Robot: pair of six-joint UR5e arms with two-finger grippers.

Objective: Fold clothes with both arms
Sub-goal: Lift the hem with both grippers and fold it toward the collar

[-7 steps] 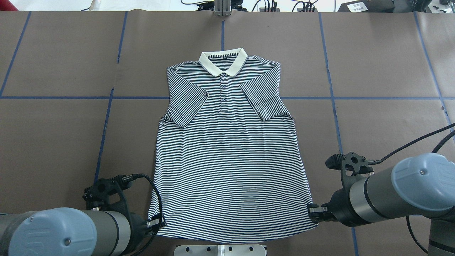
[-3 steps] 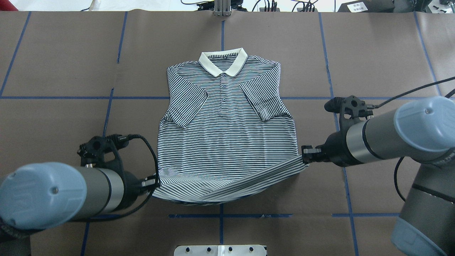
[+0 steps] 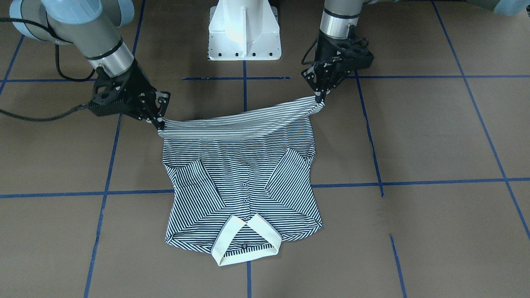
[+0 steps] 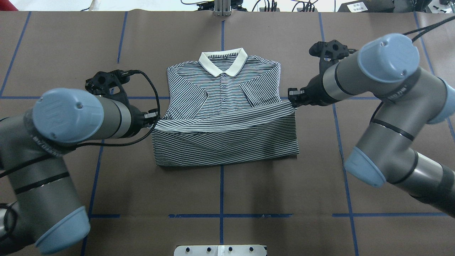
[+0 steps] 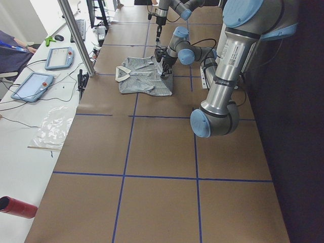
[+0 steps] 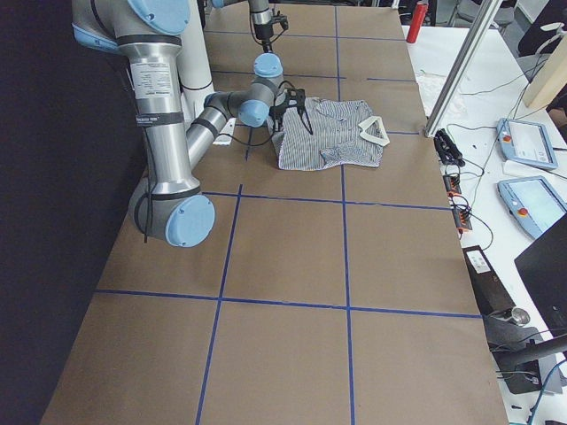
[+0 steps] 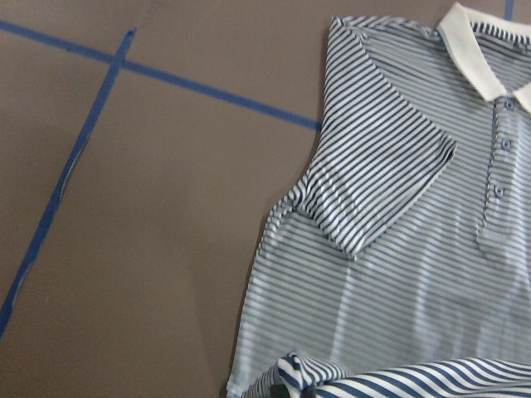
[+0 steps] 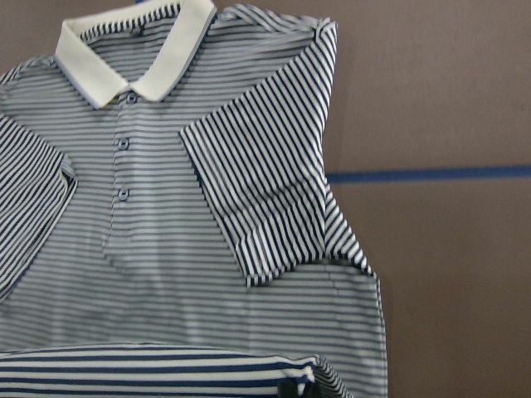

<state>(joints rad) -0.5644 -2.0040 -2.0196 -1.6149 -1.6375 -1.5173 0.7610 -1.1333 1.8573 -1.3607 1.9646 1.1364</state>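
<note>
The striped polo shirt (image 4: pixel 227 142) lies face up on the brown table, cream collar (image 4: pixel 223 64) at the far side, both sleeves folded in over the chest. Its bottom hem (image 4: pixel 227 119) is lifted and stretched between the grippers above the shirt's middle. My left gripper (image 4: pixel 156 115) is shut on the hem's left corner and my right gripper (image 4: pixel 292 96) on its right corner. In the front-facing view the left gripper (image 3: pixel 321 97) and the right gripper (image 3: pixel 159 122) hold the hem taut over the shirt (image 3: pixel 240 174). The wrist views show the chest (image 7: pixel 398 191) (image 8: pixel 249 191).
Blue tape lines (image 4: pixel 220 215) grid the brown table cover. The white pedestal base (image 3: pixel 244 37) stands at the near edge. A metal post (image 4: pixel 222 7) stands at the far edge. Tablets (image 5: pixel 33 86) and cables lie on a side bench.
Both grippers have carried the hem away from the robot, from the near edge to over the shirt's chest. The lower half is still held up, not yet laid over the upper half.
</note>
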